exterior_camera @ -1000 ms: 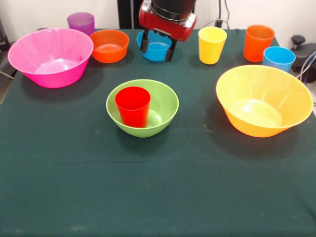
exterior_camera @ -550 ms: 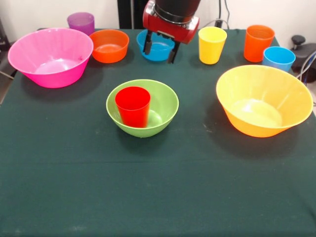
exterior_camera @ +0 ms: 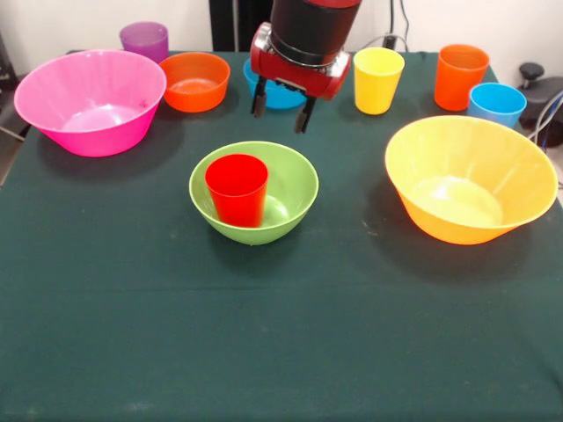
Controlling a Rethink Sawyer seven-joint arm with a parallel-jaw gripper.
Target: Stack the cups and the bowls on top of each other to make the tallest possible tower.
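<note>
Cups and bowls, left to right on the green table (exterior_camera: 132,352): pink bowl (exterior_camera: 90,101) at far left, purple cup (exterior_camera: 144,40) behind it; orange bowl (exterior_camera: 194,81) next; green bowl (exterior_camera: 254,192) in the centre, red cup (exterior_camera: 237,189) standing upright inside it, the only stack so far; my gripper (exterior_camera: 281,111) hangs above the table just in front of the blue bowl (exterior_camera: 274,93), fingers apart, holding nothing; yellow cup (exterior_camera: 378,80); yellow-orange bowl (exterior_camera: 471,178); orange cup (exterior_camera: 460,76); light blue cup (exterior_camera: 496,104) at far right.
</note>
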